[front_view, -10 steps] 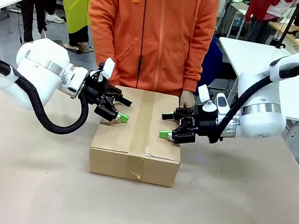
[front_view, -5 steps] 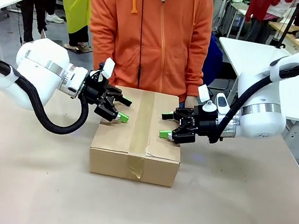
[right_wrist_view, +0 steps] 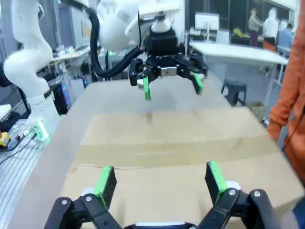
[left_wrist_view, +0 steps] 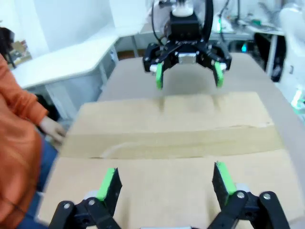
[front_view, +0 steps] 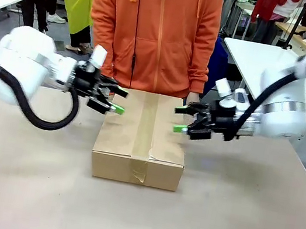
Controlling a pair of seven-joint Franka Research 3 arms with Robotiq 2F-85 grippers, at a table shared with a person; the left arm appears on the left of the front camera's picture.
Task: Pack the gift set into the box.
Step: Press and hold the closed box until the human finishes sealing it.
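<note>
The brown cardboard box [front_view: 141,136] stands in the middle of the table, its flaps closed under a strip of tape. The gift set is hidden. My left gripper [front_view: 120,101] hovers open just past the box's left top edge. My right gripper [front_view: 179,119] hovers open over the box's right edge. In the left wrist view my left gripper [left_wrist_view: 166,181] spreads over the box top [left_wrist_view: 167,143], facing the right gripper [left_wrist_view: 187,76]. In the right wrist view my right gripper [right_wrist_view: 159,183] faces the left gripper [right_wrist_view: 171,86] across the box top [right_wrist_view: 176,143]. Nothing is between either pair of fingers.
A person in an orange hooded jacket [front_view: 155,32] stands at the far side, one hand [front_view: 191,100] by the box's back right corner. The tan table [front_view: 21,186] stretches around the box. A white table [front_view: 258,56] stands at the back right.
Both arms have drawn outward from the box: the left gripper left and slightly up, the right gripper to the right. The person has shifted a little. The box has not moved.
</note>
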